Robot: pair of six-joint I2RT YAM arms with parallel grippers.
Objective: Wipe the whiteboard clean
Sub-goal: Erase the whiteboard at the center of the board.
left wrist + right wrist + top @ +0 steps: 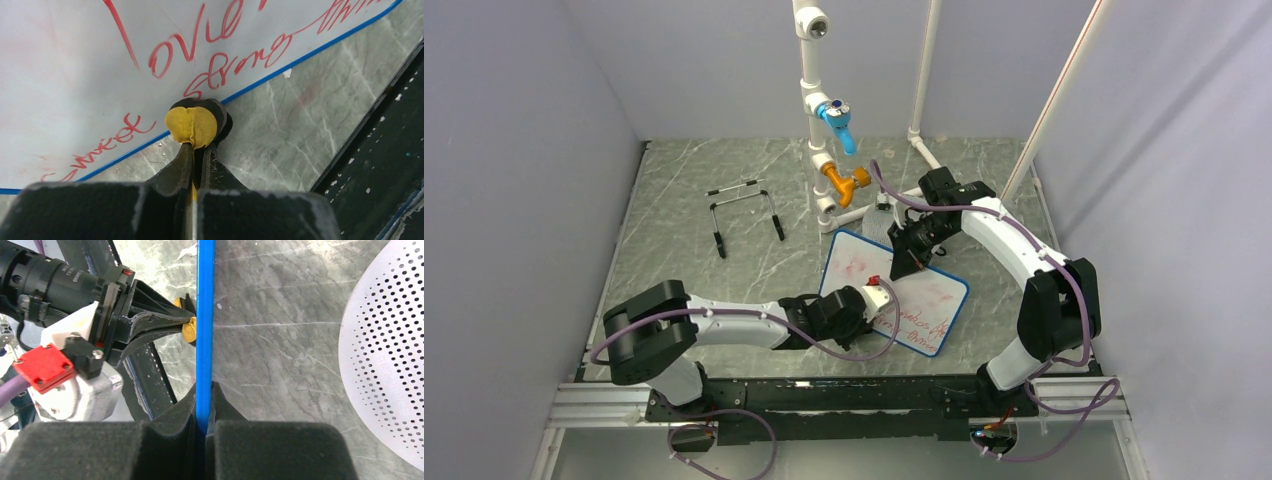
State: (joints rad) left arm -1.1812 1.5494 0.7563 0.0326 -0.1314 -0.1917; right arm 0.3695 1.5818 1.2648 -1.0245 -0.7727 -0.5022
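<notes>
Whiteboard (924,295) looked roughly half erased: pink smears (854,265) at its far end, red writing (225,65) unwiped at its near end, left gripper (197,127) holding the eraser and right gripper (204,392) clamped on its edge.

Whiteboard (852,268): white face, thin blue frame, red handwriting, faint pink smears.
Bench (684,280): grey-green marble pattern, pale veins.
Disc (390,355): light grey, rows of small dark holes.
Left end effector (196,131): black, yellow eraser at tips.
Pipes (812,70): white.
Blue valve handle (839,125); orange valve handle (844,183).
</notes>
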